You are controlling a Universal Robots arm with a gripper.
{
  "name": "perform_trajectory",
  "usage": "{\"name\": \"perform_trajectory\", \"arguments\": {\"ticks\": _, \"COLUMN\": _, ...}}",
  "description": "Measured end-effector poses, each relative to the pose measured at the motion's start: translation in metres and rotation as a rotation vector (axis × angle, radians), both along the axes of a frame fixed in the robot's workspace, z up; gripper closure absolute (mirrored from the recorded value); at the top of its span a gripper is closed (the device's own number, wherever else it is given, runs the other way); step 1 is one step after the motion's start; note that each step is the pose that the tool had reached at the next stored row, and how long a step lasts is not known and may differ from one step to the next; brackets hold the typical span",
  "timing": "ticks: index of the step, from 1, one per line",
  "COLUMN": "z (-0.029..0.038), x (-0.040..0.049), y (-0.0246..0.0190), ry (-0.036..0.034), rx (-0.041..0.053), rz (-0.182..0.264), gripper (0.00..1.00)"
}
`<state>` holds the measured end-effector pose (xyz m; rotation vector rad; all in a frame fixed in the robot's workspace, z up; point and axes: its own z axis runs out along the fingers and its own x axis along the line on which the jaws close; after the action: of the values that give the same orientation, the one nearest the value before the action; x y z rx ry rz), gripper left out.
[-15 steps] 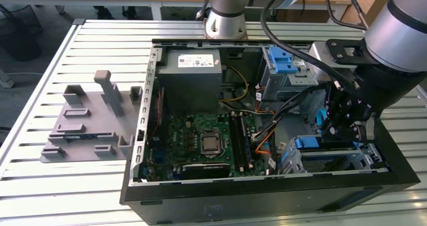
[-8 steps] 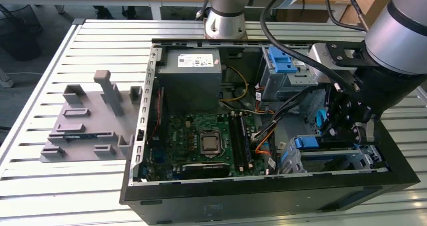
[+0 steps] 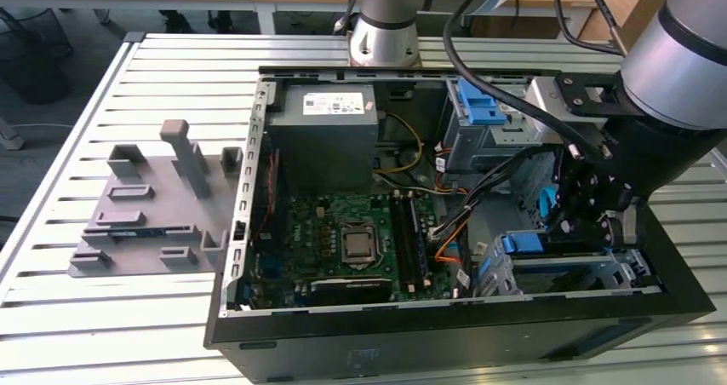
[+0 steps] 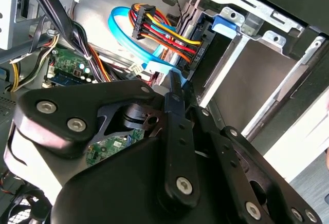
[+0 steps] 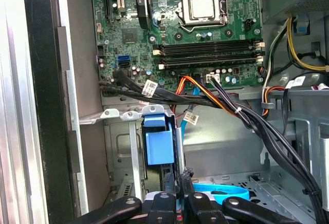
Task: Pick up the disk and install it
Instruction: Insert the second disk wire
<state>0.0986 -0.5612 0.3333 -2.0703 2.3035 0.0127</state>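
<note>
The disk sits edge-on in a slot of the metal drive cage [image 3: 619, 270] at the case's front corner, on the exterior view's right. Its blue plastic end [image 3: 523, 242] [image 5: 158, 147] faces out, and the cage hides most of its silver body. My gripper [image 3: 585, 223] [image 5: 181, 188] [image 4: 177, 88] hangs inside the case just off that blue end. Its black fingers [image 5: 194, 196] are pressed close together and shut, with a light-blue data cable [image 4: 128, 34] running right beside them. I see nothing clearly clamped between them.
The open computer case [image 3: 455, 334] lies on a slatted metal table [image 3: 114, 334]. Its motherboard [image 5: 195, 23], the power supply [image 3: 329, 121] and bundles of cables [image 5: 231, 106] crowd the inside. A second blue-fronted caddy [image 3: 477, 104] stands at the far corner. A grey fixture plate [image 3: 148, 215] lies on the exterior view's left.
</note>
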Motion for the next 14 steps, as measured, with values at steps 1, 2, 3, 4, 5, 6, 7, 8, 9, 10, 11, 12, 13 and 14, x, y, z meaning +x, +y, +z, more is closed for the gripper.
{"name": "perform_trajectory", "arguments": {"ticks": 1, "z": 0.0, "x": 0.0, "y": 0.0, "ry": 0.0, "rx": 0.0, "rz": 0.0, "gripper": 0.84}}
{"name": "perform_trajectory", "arguments": {"ticks": 2, "z": -0.0001, "x": 0.0, "y": 0.0, "ry": 0.0, "rx": 0.0001, "rz": 0.0, "gripper": 0.84}}
{"name": "perform_trajectory", "arguments": {"ticks": 3, "z": 0.0001, "x": 0.0, "y": 0.0, "ry": 0.0, "rx": 0.0003, "rz": 0.0, "gripper": 0.84}}
{"name": "perform_trajectory", "arguments": {"ticks": 4, "z": 0.0004, "x": 0.0, "y": 0.0, "ry": -0.0001, "rx": 0.0005, "rz": 0.0, "gripper": 0.84}}
{"name": "perform_trajectory", "arguments": {"ticks": 5, "z": 0.0009, "x": 0.0, "y": 0.0, "ry": -0.0001, "rx": 0.0006, "rz": 0.0, "gripper": 0.84}}
{"name": "perform_trajectory", "arguments": {"ticks": 6, "z": 0.0015, "x": 0.0, "y": 0.0, "ry": -0.0001, "rx": 0.0004, "rz": 0.0, "gripper": 0.84}}
{"name": "perform_trajectory", "arguments": {"ticks": 7, "z": 0.0019, "x": 0.0, "y": 0.0, "ry": -0.0001, "rx": 0.0002, "rz": 0.0, "gripper": 0.84}}
{"name": "perform_trajectory", "arguments": {"ticks": 8, "z": 0.002, "x": 0.0, "y": 0.0, "ry": -0.0001, "rx": 0.0003, "rz": 0.0, "gripper": 0.84}}
{"name": "perform_trajectory", "arguments": {"ticks": 9, "z": 0.0021, "x": 0.0, "y": 0.0, "ry": -0.0001, "rx": 0.0002, "rz": 0.0, "gripper": 0.84}}
{"name": "perform_trajectory", "arguments": {"ticks": 10, "z": 0.0022, "x": 0.0, "y": 0.0, "ry": 0.0, "rx": 0.0001, "rz": 0.0, "gripper": 0.84}}
{"name": "perform_trajectory", "arguments": {"ticks": 11, "z": 0.0022, "x": 0.0, "y": 0.0, "ry": -0.0001, "rx": 0.0, "rz": 0.0, "gripper": 0.84}}
{"name": "perform_trajectory", "arguments": {"ticks": 12, "z": 0.0021, "x": 0.0, "y": 0.0, "ry": 0.0, "rx": -0.0001, "rz": 0.0, "gripper": 0.84}}
{"name": "perform_trajectory", "arguments": {"ticks": 13, "z": 0.0019, "x": 0.0, "y": 0.0, "ry": 0.0, "rx": 0.0, "rz": 0.0, "gripper": 0.84}}
{"name": "perform_trajectory", "arguments": {"ticks": 14, "z": 0.0017, "x": 0.0, "y": 0.0, "ry": 0.0, "rx": 0.0, "rz": 0.0, "gripper": 0.84}}
